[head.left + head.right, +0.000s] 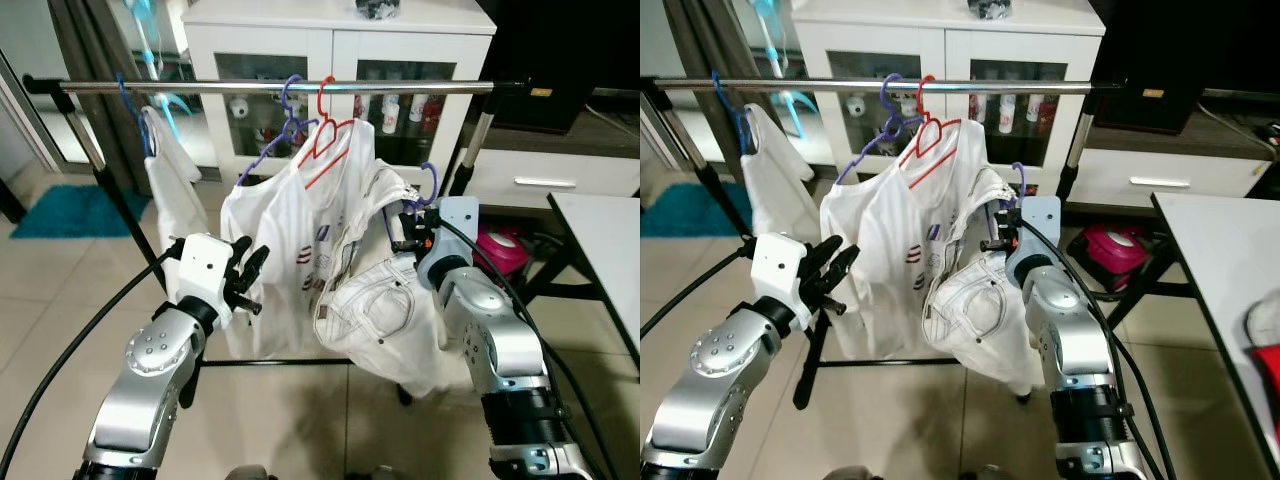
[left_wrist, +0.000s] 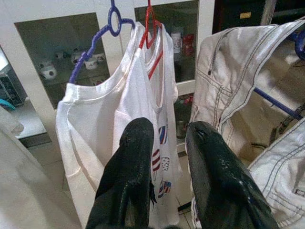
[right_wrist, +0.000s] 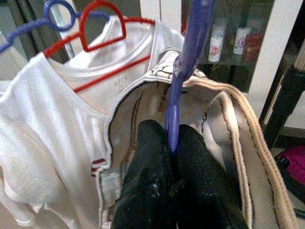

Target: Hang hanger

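Currently gripping purple plastic hanger [image 3: 183,62] carrying white denim garment [image 1: 375,300] with right gripper [image 3: 172,143], below silver metal rail [image 1: 280,88]; left gripper [image 2: 164,143] hovering, fingers narrowly parted.

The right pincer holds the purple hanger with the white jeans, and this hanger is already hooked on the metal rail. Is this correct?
Not quite. The right pincer does hold the purple hanger carrying the white jeans, but its hook sits below the metal rail, not yet on it. The left eye view shows this.
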`<state>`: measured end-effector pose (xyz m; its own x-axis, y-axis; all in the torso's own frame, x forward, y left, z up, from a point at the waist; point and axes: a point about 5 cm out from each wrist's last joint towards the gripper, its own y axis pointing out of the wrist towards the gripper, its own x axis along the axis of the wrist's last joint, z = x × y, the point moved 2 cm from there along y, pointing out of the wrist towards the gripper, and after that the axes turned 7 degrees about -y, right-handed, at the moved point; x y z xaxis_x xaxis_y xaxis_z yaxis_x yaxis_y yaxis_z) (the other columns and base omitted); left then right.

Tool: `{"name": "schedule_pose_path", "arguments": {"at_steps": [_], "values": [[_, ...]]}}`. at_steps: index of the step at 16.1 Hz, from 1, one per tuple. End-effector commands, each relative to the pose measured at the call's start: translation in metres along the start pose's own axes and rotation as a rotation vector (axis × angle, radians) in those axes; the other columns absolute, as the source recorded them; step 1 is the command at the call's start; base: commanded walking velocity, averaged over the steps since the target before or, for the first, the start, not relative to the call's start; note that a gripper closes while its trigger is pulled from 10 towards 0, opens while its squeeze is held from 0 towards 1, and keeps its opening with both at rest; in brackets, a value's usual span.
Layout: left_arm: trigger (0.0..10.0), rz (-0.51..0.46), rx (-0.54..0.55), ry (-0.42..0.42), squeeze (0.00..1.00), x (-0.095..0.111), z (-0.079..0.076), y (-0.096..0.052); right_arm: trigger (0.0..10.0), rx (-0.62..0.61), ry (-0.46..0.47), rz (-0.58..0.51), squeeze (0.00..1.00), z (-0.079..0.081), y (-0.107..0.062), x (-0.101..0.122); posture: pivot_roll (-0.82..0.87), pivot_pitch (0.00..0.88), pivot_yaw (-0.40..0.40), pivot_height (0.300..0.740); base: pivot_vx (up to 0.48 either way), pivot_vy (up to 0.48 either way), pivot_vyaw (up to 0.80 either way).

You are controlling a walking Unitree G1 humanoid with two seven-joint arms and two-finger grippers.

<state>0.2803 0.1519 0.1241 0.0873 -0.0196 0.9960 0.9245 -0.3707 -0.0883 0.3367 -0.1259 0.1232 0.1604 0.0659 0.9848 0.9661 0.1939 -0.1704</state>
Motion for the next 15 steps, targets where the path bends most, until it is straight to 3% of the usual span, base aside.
{"name": "schedule_pose_path", "arguments": {"at_steps": [1, 12, 15], "values": [[10.0, -0.021, -0.008, 0.013, 0.00, 0.007, 0.002, 0.001, 10.0, 0.000, -0.003, -0.100, 0.00, 0.003, 0.001, 0.023, 0.00, 0.000, -0.011, 0.740, 0.394, 0.000, 0.00], [10.0, -0.013, -0.028, 0.009, 0.00, 0.005, 0.000, 0.000, 10.0, 0.017, -0.034, -0.121, 0.00, 0.007, 0.005, 0.030, 0.00, 0.000, -0.018, 0.740, 0.391, 0.000, 0.00], [10.0, -0.025, -0.043, -0.006, 0.00, 0.008, -0.002, 0.000, 10.0, 0.019, -0.110, -0.182, 0.00, 0.010, 0.007, 0.042, 0.01, 0.000, -0.020, 0.740, 0.000, 0.000, 0.00]]}}
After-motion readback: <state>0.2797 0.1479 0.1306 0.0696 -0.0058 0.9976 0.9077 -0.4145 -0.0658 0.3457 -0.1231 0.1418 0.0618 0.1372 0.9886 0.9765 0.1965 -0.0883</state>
